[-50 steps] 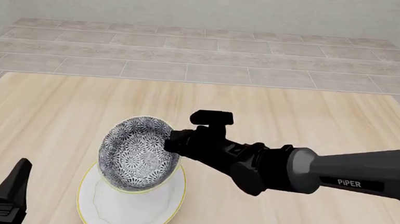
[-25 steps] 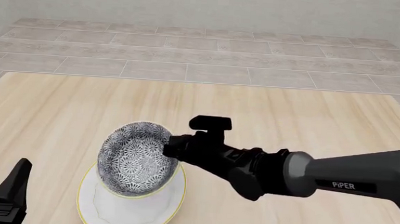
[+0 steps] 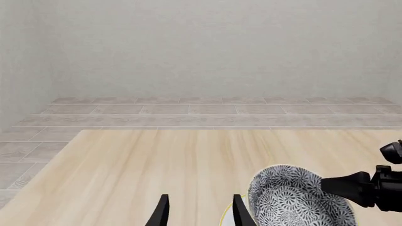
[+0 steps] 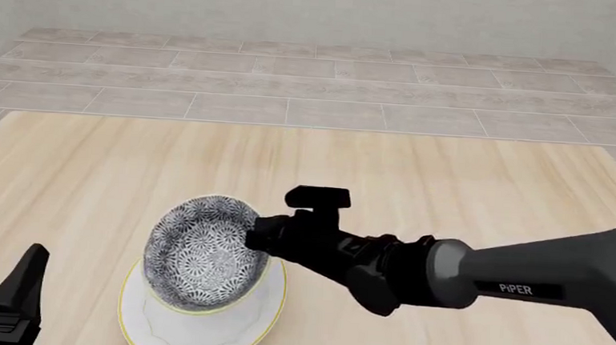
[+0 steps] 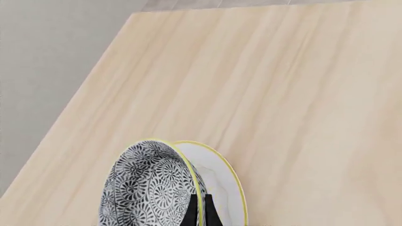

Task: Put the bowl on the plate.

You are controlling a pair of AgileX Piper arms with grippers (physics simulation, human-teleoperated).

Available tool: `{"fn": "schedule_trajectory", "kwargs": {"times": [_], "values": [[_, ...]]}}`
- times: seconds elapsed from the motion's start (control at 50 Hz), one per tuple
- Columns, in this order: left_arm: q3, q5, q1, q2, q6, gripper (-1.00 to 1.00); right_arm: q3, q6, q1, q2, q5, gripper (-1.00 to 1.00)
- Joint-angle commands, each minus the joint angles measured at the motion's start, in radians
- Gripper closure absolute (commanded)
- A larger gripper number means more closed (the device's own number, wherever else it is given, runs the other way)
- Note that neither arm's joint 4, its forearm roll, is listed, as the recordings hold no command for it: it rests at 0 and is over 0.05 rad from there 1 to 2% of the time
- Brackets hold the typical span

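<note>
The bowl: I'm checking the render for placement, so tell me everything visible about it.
The bowl is round, deep and looks ceramic: dark blue-grey with a white floral pattern inside and out, and a yellowish rim. It is tilted, its opening facing the front camera, over the white plate. The right pincer is shut on its rim at the arm's side. Whether its base touches the plate cannot be told. The left pincer stays clear of it.

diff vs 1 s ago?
The right gripper, shut on the rim of the bowl, has carried it lower and slightly toward the camera, closer over the plate. The bowl is still tilted. The plate and the idle left gripper have not moved.
</note>
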State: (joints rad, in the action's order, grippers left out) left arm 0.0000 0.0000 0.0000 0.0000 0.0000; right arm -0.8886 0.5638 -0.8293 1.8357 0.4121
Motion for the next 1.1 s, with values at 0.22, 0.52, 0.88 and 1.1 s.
{"fn": "schedule_trajectory", "kwargs": {"times": [0.22, 0.52, 0.88, 1.1], "values": [[0.0, 0.0, 0.0, 0.0, 0.0, -1.0, 0.0, 0.017, -0.009, 0.019, 0.021, 1.0], [0.0, 0.0, 0.0, 0.0, 0.0, -1.0, 0.003, 0.03, -0.019, 0.039, 0.037, 1.0], [0.0, 0.0, 0.0, 0.0, 0.0, -1.0, -0.001, 0.043, -0.024, 0.062, 0.047, 1.0], [0.0, 0.0, 0.0, 0.0, 0.0, -1.0, 0.006, 0.051, -0.026, 0.073, 0.062, 1.0]]}}
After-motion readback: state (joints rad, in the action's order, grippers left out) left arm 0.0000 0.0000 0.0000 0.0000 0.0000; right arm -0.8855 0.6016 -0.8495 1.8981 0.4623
